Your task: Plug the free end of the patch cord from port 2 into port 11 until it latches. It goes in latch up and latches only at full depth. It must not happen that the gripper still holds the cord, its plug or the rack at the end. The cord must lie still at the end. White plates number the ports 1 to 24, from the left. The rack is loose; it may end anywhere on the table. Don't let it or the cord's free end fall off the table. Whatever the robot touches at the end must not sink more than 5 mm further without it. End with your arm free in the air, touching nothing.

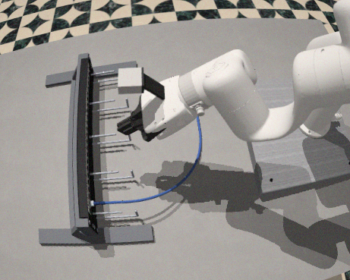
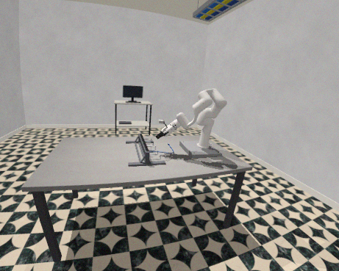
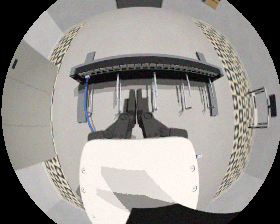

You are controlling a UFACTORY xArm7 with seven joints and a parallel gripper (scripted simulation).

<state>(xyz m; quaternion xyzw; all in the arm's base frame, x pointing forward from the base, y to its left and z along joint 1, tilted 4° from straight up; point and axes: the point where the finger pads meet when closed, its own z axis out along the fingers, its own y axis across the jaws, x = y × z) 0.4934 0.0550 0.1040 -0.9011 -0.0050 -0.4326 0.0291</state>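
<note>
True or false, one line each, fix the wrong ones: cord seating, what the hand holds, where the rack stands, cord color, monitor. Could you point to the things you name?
1. The cord (image 1: 200, 144) (image 2: 172, 149) (image 3: 86, 105) has one end in the rack (image 1: 74, 133) (image 2: 145, 150) (image 3: 145, 59). True.
2. The hand (image 1: 121, 128) (image 2: 157, 137) (image 3: 136, 96) is gripping the cord. False: it is shut with nothing in it.
3. The rack stands on the table (image 1: 45, 152) (image 2: 98, 172) (image 3: 135, 30). True.
4. The cord is red. False: blue.
5. The monitor (image 2: 132, 92) (image 3: 273, 106) sits on the floor. False: it's on a stand (image 2: 118, 102) (image 3: 256, 91).

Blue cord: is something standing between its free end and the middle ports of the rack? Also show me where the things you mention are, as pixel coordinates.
Yes, probably. The wrist view shows what looks like the free end (image 3: 198, 156) of the blue cord (image 1: 201, 144) (image 2: 171, 148) (image 3: 86, 107) at right; metal rods (image 1: 115, 141) (image 3: 154, 87) jut from the rack (image 1: 74, 133) (image 2: 143, 153) (image 3: 145, 61) before the ports, and the claw (image 1: 118, 128) (image 2: 157, 137) (image 3: 136, 96) hovers there too.
</note>
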